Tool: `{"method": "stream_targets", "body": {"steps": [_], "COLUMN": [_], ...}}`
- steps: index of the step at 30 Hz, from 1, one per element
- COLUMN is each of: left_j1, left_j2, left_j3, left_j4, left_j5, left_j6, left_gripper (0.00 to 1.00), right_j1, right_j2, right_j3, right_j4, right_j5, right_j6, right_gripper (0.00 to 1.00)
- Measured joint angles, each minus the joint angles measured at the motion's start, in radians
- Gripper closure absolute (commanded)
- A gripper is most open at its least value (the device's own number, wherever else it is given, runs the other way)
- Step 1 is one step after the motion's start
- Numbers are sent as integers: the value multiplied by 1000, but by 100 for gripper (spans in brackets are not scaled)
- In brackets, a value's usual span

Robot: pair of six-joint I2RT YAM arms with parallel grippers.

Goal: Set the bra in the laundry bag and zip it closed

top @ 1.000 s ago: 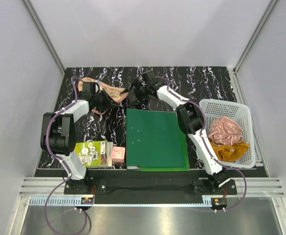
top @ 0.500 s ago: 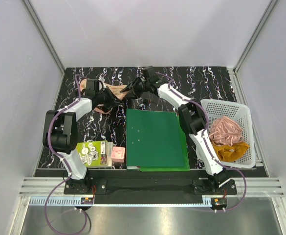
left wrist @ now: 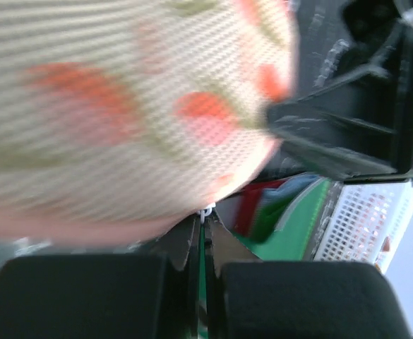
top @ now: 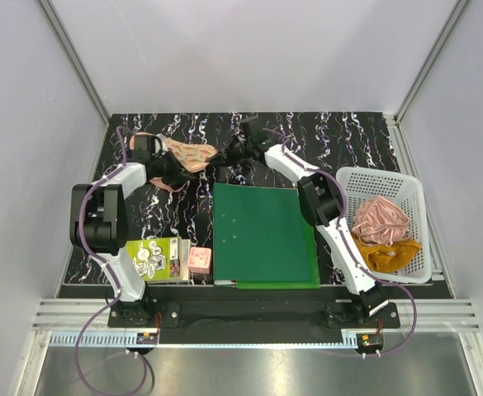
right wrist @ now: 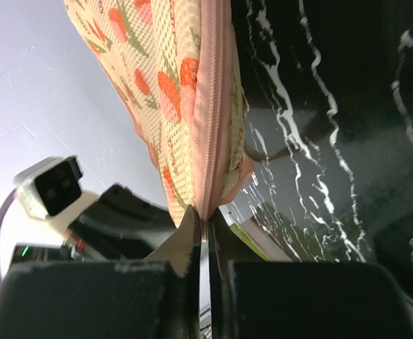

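Left claw (left wrist: 205,217) and right claw (right wrist: 206,219) pinched the soft, light bag (top: 190,154) near the tabletop's (top: 348,136) far edge; its zip seam (right wrist: 217,106) seemed firmest to hold.

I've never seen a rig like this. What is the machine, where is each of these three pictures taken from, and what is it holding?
These are two robot arms bolted at the table's near edge, each ending in a two-finger gripper. The wide picture looks down from above. The other two come from small cameras on the wrists. The left gripper and the right gripper are both shut, each pinching one end of the laundry bag, a peach case printed with a red and green pattern. Whatever is inside it is hidden. On the marbled black table lie a green folder, a green printed box and a small pink box. A white basket holds a pink cloth and a mustard cloth.
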Motion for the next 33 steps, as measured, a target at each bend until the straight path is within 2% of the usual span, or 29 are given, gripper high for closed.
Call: {"method": "stream_targets", "body": {"steps": [6,9,10,11,14,18,23,29,33], "left_j1": [166,201,195,185,132,72,37,-6,-31], "left_j2": [-1,-1,0,1,2,5,29,70,79], "left_j3": [-2,1,6,13,42,73,124,154,154], "left_j4": [-113,-157,-172,-179,-190,-172,-157,-136,-135], "left_j5": [-30,-24,-22,-22,-16,-8,-9,-16,-15], "left_j6": [113,154,162,167,161,115,62,24,8], "left_gripper": [100,100,100,100,100,100,100,100,100], "right_j1": [-32,-41,-44,-45,-59,-78,-89,-71,-56], "right_j2": [60,106,122,127,129,90,-34,-172,-257], "right_j3": [63,129,153,163,165,95,-65,-148,-195], "right_j4": [5,4,3,2,-16,-60,-121,-127,-127], "right_j5": [-65,-89,-93,-91,-77,-26,33,104,158], "right_j6": [-15,-18,-21,-21,-37,-76,-123,-156,-184], "right_gripper": [100,78,69,56,34,22,19,16,18]}}
